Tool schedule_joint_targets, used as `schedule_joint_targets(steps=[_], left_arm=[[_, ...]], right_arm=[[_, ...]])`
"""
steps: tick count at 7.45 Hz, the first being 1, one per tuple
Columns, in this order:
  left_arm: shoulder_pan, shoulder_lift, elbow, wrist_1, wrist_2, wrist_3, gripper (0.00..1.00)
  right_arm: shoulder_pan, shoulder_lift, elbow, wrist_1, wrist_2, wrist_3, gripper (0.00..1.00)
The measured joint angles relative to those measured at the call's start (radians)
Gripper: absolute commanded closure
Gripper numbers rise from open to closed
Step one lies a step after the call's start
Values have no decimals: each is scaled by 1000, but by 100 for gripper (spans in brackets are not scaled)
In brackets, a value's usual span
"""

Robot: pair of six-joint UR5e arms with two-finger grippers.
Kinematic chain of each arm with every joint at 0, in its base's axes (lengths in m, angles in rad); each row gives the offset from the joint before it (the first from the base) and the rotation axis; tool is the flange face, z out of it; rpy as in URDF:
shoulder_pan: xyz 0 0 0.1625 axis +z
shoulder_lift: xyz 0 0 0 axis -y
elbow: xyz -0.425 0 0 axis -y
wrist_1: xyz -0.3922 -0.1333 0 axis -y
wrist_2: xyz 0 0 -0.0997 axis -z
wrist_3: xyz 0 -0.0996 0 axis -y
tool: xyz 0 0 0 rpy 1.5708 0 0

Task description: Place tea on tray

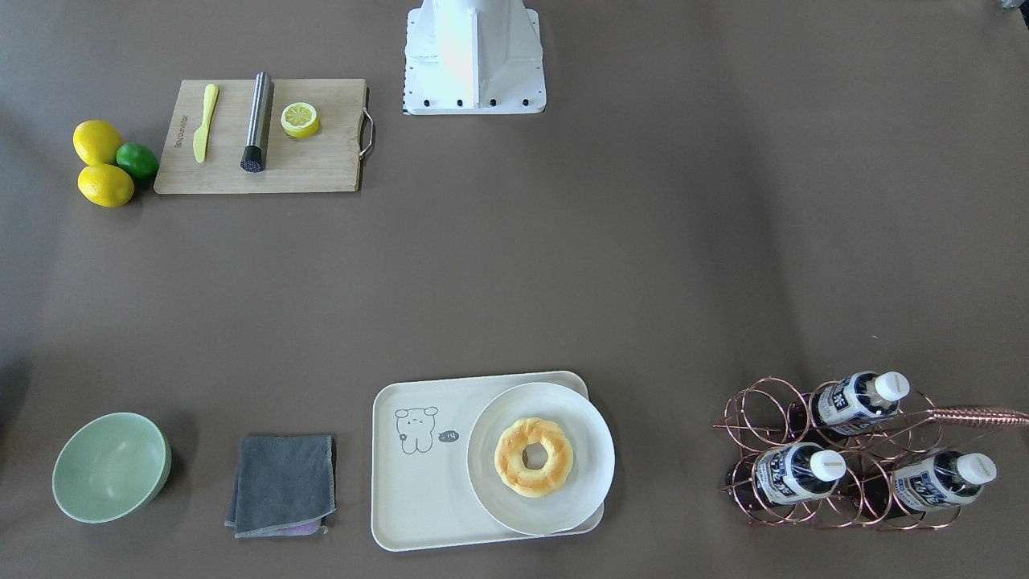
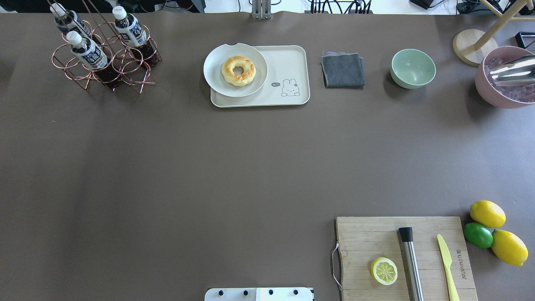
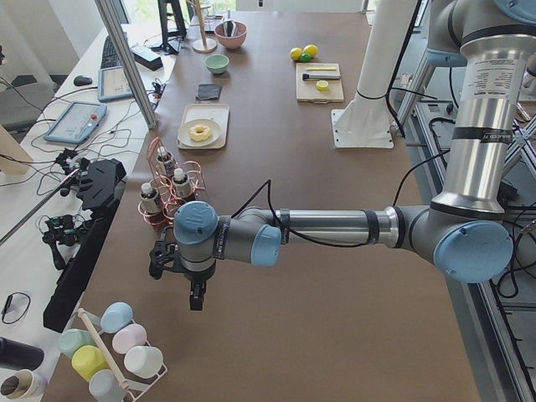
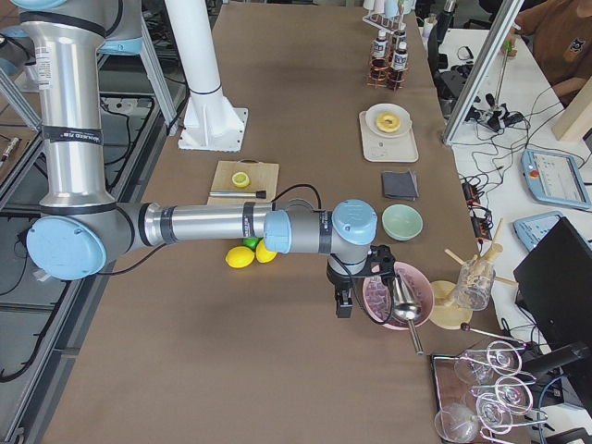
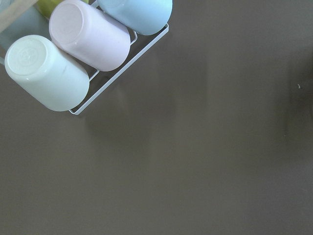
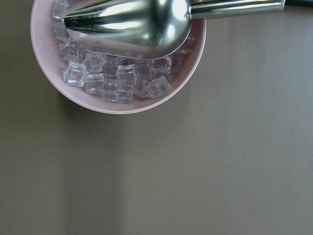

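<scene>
Tea (image 3: 151, 203) racked, apart from left fingers (image 3: 196, 298)

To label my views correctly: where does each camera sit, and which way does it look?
Front-facing: across the table, looking down toward the robot's base.
Overhead: behind the robot, looking forward; base edge only.
Left: table's left end; left tool near.
Right: table's right end; right tool near.
Left wrist: down on cups; no body.
Right wrist: down on ice bowl; no body.
Front-facing and overhead share the tray.
</scene>
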Motion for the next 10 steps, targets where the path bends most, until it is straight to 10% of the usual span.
schedule_joint_targets(steps=[10], left_arm=[[0,7,-7,-20,-1,-2,2]], right_arm=[[15,-4,-9,0,0,-1,0]])
